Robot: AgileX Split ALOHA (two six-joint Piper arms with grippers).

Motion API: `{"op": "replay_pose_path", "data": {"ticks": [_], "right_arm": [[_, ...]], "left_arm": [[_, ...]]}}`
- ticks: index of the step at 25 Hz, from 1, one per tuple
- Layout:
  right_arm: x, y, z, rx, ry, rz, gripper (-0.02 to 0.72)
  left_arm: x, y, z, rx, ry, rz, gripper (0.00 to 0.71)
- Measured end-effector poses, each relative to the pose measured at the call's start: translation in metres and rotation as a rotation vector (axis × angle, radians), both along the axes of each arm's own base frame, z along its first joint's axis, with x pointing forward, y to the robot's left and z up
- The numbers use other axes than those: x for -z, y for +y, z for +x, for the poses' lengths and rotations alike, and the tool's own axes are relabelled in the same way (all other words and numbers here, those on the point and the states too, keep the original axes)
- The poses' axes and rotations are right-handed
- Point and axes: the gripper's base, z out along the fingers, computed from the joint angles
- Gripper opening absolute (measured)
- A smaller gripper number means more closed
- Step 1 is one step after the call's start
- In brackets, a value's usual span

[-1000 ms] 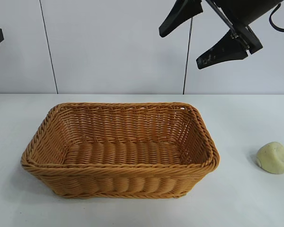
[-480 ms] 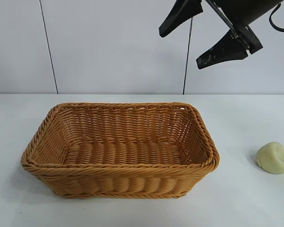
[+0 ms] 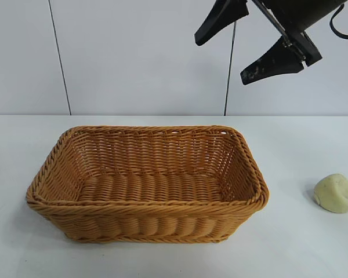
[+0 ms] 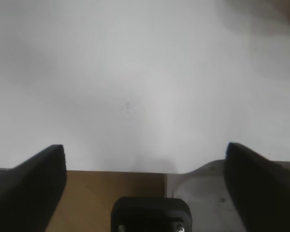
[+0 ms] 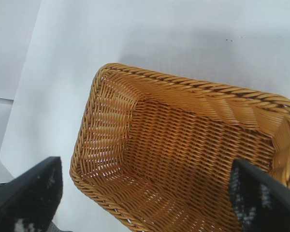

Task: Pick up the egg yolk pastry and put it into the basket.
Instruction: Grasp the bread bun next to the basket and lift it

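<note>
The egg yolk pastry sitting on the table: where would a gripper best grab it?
Probably from straight above, closing across the middle of the egg yolk pastry. It is a low rounded dome on the bare table, beside the basket, with nothing crowding it, so opposite sides are free.

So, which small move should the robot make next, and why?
Probably the right gripper, open and empty, should swing toward the right side of the table and come down over the egg yolk pastry. The pastry lies on the table beside the basket, which holds nothing, and this gripper hangs high above the basket's far right corner.
</note>
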Motion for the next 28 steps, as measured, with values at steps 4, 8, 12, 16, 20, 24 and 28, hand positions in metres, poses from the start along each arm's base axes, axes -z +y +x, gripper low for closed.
{"op": "replay_pose_path", "data": {"ticks": [4,8,12,16,20,24,28], "right_arm": [[0.0,0.0,0.0,0.0,0.0,0.0,0.642],[0.0,0.0,0.0,0.0,0.0,0.0,0.642],[0.0,0.0,0.0,-0.001,0.001,-0.001,0.642],[0.0,0.0,0.0,-0.003,-0.001,-0.007,0.642],[0.002,-0.002,0.0,-0.014,-0.006,-0.038,0.642],[0.003,-0.003,0.0,-0.016,-0.005,-0.064,0.642],[0.0,-0.011,0.003,0.009,-0.006,-0.174,0.642]], "left_arm": [[0.008,-0.003,-0.031,0.002,-0.17,-0.044,0.682],[0.017,-0.004,-0.056,0.004,-0.279,-0.05,0.682],[0.015,-0.004,-0.073,0.007,-0.405,-0.055,0.682],[0.013,-0.004,-0.085,0.01,-0.493,-0.056,0.682],[0.011,-0.004,-0.099,0.013,-0.589,-0.057,0.682],[0.011,-0.004,-0.111,0.016,-0.669,-0.061,0.682],[0.011,-0.004,-0.112,0.016,-0.677,-0.06,0.682]]}}
